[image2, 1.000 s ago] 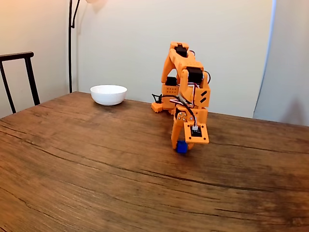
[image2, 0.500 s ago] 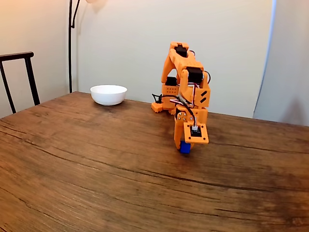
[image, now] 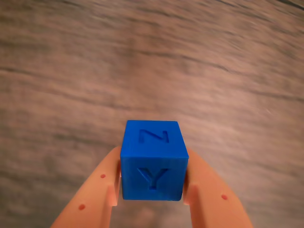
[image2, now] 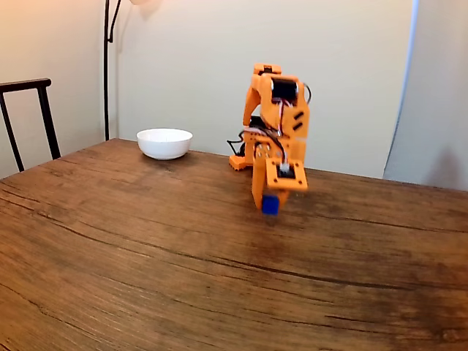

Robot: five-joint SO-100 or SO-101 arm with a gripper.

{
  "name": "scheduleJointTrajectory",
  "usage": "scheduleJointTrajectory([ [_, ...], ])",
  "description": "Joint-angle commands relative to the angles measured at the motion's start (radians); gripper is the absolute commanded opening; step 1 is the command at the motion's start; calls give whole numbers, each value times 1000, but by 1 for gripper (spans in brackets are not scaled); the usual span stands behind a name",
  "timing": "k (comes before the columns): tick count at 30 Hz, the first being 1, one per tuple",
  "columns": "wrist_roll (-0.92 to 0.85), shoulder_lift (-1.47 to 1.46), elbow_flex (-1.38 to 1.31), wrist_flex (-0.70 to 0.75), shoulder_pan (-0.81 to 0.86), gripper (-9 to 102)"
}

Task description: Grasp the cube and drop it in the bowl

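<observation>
In the wrist view the claw pinches the blue cube between its two orange fingers, one on each side face. The cube seems to hang just clear of the worktop, though blur makes that uncertain. Keep the squeeze firm, carry it high, and swing over bare wood to the white bowl near the far edge.
</observation>
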Motion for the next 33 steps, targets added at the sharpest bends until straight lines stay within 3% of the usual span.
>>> scheduleJointTrajectory([
  [1, 49, 21, -115, 129, 28, 9],
  [12, 178, 23, -380, 443, 158, 9],
  [17, 245, 95, -377, 446, 232, 9],
  [33, 348, 724, 218, 440, 572, 9],
])
